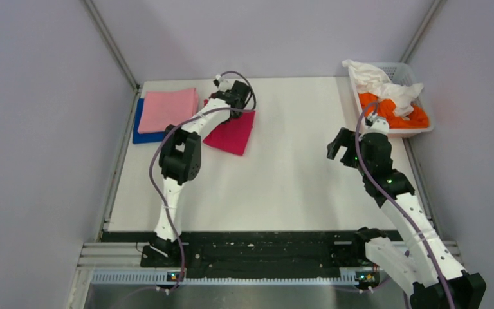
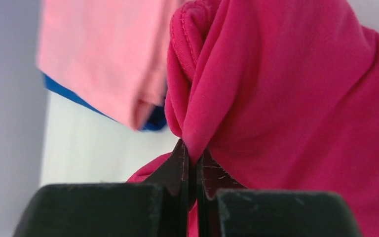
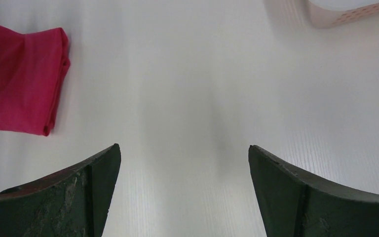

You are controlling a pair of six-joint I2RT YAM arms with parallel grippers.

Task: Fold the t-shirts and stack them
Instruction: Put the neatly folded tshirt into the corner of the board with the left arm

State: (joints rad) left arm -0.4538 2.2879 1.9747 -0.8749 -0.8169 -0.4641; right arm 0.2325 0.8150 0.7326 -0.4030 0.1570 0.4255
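Five shirts are in sight, three on the desk [image 1: 283, 174] and two in the one basket [image 1: 432, 127].

At the upper left of the top view a folded pink shirt [image 1: 167, 109] lies on a folded blue shirt [image 1: 143, 136]. The blue shows only along the stack's left and lower edges. Just to the right of this stack lies the magenta shirt [image 1: 235, 136], folded into a rough square. The left arm reaches over its upper corner.

In the left wrist view the left fingers [image 2: 183, 165] are clenched on a bunched fold of the magenta cloth. The cloth rises from between their tips, and the pink and blue shirts are blurred at the upper left.

The basket sits at the upper right of the top view, at the desk's right edge. It holds a crumpled white shirt [image 1: 378, 82] that spills over its far rim and an orange shirt [image 1: 400, 117] heaped in its near half.

The right fingers [image 1: 334, 143] are spread wide and grasp nothing. They hover over bare desk to the right of centre, below and to the left of the basket. In the right wrist view the magenta shirt's folded edge lies at the left and a basket corner at the upper right.
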